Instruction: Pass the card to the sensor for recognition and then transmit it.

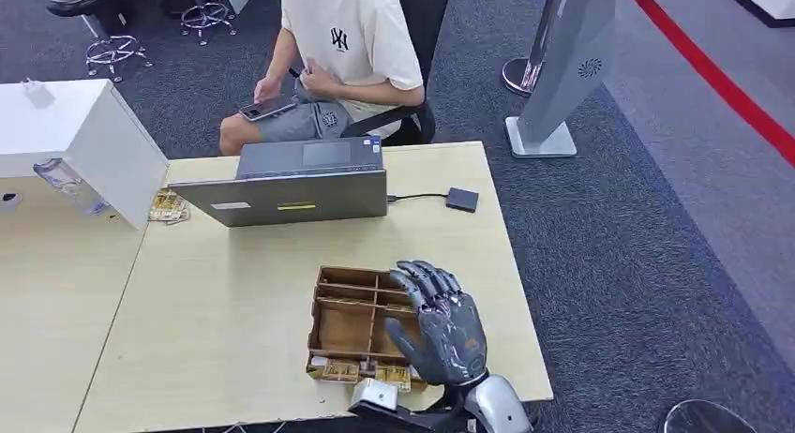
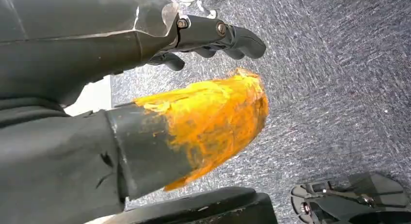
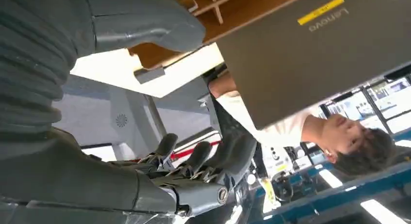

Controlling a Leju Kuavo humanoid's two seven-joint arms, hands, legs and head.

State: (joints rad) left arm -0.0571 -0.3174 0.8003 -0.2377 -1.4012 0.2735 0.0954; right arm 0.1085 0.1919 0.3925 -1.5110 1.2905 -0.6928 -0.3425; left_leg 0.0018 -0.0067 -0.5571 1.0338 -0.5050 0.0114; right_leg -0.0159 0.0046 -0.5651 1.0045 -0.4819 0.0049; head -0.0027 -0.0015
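Right hand: I have my right hand (image 1: 441,325) poised above the wooden tray (image 1: 339,325), fingers spread and empty, palm toward the laptop; in the right wrist view the fingers (image 3: 194,158) stand apart with nothing between them.
Left hand: my left hand (image 2: 145,44) hangs off the tabletop over the grey carpet; the fingers (image 2: 232,40) curl in somewhat and I see nothing in them, but it is released, not clenched. Its thumb carries an orange coating.
Cards: the cards (image 1: 361,369) lie as small yellowish stacks in the tray's near row of compartments, just under the heel of my right hand.
Handling, my judgement: light, thin, stiff, smooth-faced, so likely to slip; lying flat they give little edge to grip. I would pinch one by its edges between thumb and a finger, lifting a rim first.
Orientation: the stacks lie flat, faces up; their long axis appears to run across the tray, side to side, though they are too small for me to be certain.
Sensor: the small dark box (image 1: 461,200) cabled to the laptop (image 1: 291,185) is, I judge, the reader; it sits well apart from the tray, at the far right of the tabletop (image 1: 216,302).
Person: seated beyond the laptop, holding a phone.
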